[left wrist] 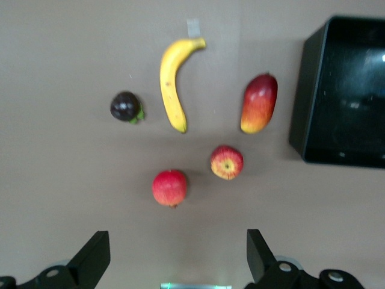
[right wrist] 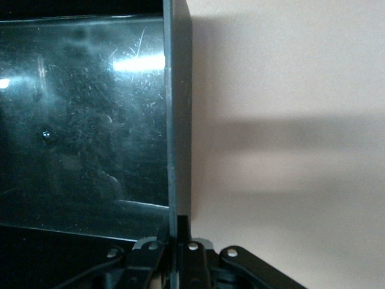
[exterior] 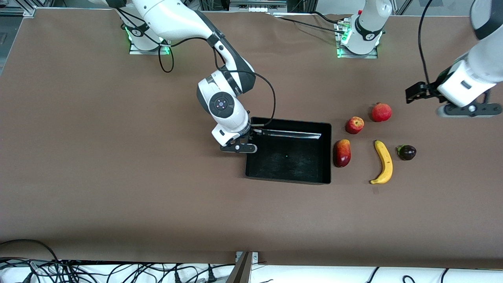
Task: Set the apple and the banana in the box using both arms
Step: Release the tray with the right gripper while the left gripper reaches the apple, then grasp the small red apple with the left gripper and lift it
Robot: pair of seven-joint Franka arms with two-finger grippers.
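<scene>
Here the right gripper [exterior: 246, 142] is pinched shut on the wall of the box [exterior: 288, 179] at the end toward the right arm's side of the table; in the right wrist view its fingers [right wrist: 157, 250] close on the thin black rim from both sides. The box sits flat on the brown table [exterior: 118, 177], and nothing lies on its glossy floor.

The left gripper [left wrist: 174, 256] hangs in the air past the fruit, toward the left arm's end of the table from the box, its jaws spread wide and holding nothing.

Beside the box, on that same side, five fruits lie apart from one another. Closest to the box is a long red-and-yellow fruit [exterior: 342, 153]. The apple [exterior: 354, 125] lies just past it, farther from the front camera. A rounder red fruit [exterior: 381, 112] sits beside the apple, farther from the box. The banana [exterior: 384, 162] lies farther from the box than the long fruit, with a dark purple fruit [exterior: 406, 152] farther out again.
</scene>
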